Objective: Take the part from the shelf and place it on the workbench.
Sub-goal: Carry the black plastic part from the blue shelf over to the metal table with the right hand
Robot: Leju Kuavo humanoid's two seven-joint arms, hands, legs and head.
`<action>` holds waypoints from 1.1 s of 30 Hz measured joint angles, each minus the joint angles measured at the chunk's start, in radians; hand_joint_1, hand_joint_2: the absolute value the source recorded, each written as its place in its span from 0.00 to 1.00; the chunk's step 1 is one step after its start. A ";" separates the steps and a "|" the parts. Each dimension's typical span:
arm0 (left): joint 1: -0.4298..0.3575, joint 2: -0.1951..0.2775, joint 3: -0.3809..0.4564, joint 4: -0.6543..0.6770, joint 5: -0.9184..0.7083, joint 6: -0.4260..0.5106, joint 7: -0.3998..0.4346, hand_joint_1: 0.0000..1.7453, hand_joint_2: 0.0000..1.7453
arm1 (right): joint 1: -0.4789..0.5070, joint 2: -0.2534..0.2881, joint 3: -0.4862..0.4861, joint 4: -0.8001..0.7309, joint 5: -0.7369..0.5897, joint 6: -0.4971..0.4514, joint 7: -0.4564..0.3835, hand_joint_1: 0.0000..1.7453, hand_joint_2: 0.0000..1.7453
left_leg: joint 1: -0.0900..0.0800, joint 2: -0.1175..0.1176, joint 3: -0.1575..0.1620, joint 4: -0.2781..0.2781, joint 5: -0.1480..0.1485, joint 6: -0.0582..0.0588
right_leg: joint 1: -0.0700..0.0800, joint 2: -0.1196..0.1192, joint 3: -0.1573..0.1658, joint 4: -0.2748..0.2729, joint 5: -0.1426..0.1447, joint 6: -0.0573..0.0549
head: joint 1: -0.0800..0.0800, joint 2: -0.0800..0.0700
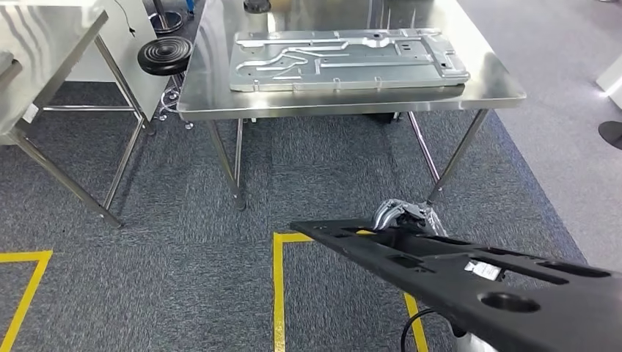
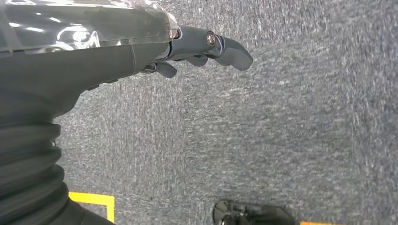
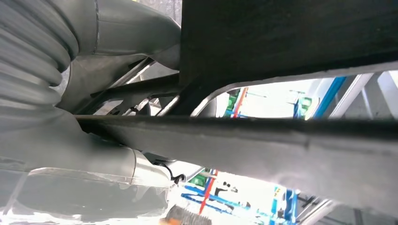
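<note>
A long black part (image 1: 469, 282) with cut-outs and a small white label slants across the lower right of the head view, above the carpet. My right hand (image 1: 403, 216) grips it at its far edge, and the part hides most of the hand. In the right wrist view the part's dark underside (image 3: 281, 42) lies across my right hand (image 3: 117, 93). The steel workbench (image 1: 220, 81) stands ahead with a large silver stamped plate (image 1: 345, 59) lying on it. My left hand (image 2: 141, 51) hangs over the grey carpet with its fingers (image 2: 220, 47) loosely extended and nothing in them.
A second steel table (image 1: 44, 37) stands at the left, with a black round stool (image 1: 165, 55) between it and the workbench. Yellow tape lines (image 1: 279, 293) mark the carpet in front of me. A dark round base (image 1: 610, 133) sits at the right edge.
</note>
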 joint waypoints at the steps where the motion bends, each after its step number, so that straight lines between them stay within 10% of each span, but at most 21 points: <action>1: 0.000 0.000 0.000 0.000 -0.001 0.000 0.000 0.00 1.00 | 0.000 -0.002 -0.001 0.001 -0.001 -0.002 0.000 0.71 1.00 | 0.000 0.001 0.000 -0.001 -0.001 -0.006 | -0.001 0.001 0.001 -0.003 0.002 -0.006 | 0.000 0.000; 8: 0.001 -0.001 0.000 0.000 -0.002 0.000 -0.001 0.00 1.00 | -0.003 -0.007 -0.005 0.013 -0.003 -0.011 0.001 0.71 1.00 | 0.002 -0.002 -0.130 0.282 -0.129 -0.026 | -0.001 0.003 0.010 -0.017 0.007 -0.033 | 0.000 0.000; 13: 0.000 0.000 0.000 0.000 -0.002 0.000 -0.001 0.00 1.00 | -0.004 -0.008 -0.010 0.029 -0.012 -0.023 0.001 0.71 1.00 | -0.002 -0.004 -0.008 0.025 -0.004 -0.007 | 0.005 0.008 0.016 -0.010 -0.001 -0.023 | 0.000 0.000; 18: 0.000 -0.001 0.000 0.000 -0.003 0.000 0.000 0.00 1.00 | -0.005 -0.012 -0.019 0.037 -0.015 -0.024 -0.001 0.71 1.00 | -0.001 -0.003 0.008 -0.012 0.005 0.018 | 0.004 0.007 0.007 0.010 -0.017 0.004 | 0.000 0.000; 23: 0.000 -0.001 0.000 0.000 -0.003 0.000 0.001 0.00 1.00 | -0.006 -0.019 -0.024 0.048 -0.016 -0.028 -0.005 0.71 1.00 | 0.001 -0.002 0.008 -0.017 0.008 0.026 | -0.012 0.006 -0.122 0.273 -0.130 0.030 | 0.000 0.000; 28: 0.000 -0.003 0.000 0.000 -0.010 0.002 0.002 0.00 1.00 | -0.019 -0.029 -0.035 0.061 -0.017 -0.040 -0.008 0.71 1.00 | 0.000 -0.003 0.012 -0.011 0.002 0.013 | -0.016 0.000 -0.010 0.030 -0.001 0.025 | 0.000 0.000; 33: -0.003 -0.004 -0.001 0.000 -0.017 0.003 0.005 0.00 1.00 | -0.024 -0.046 -0.055 0.075 -0.021 -0.044 -0.013 0.71 1.00 | 0.001 -0.002 0.007 0.003 -0.013 -0.015 | -0.010 0.001 0.005 -0.010 0.006 -0.009 | 0.000 0.000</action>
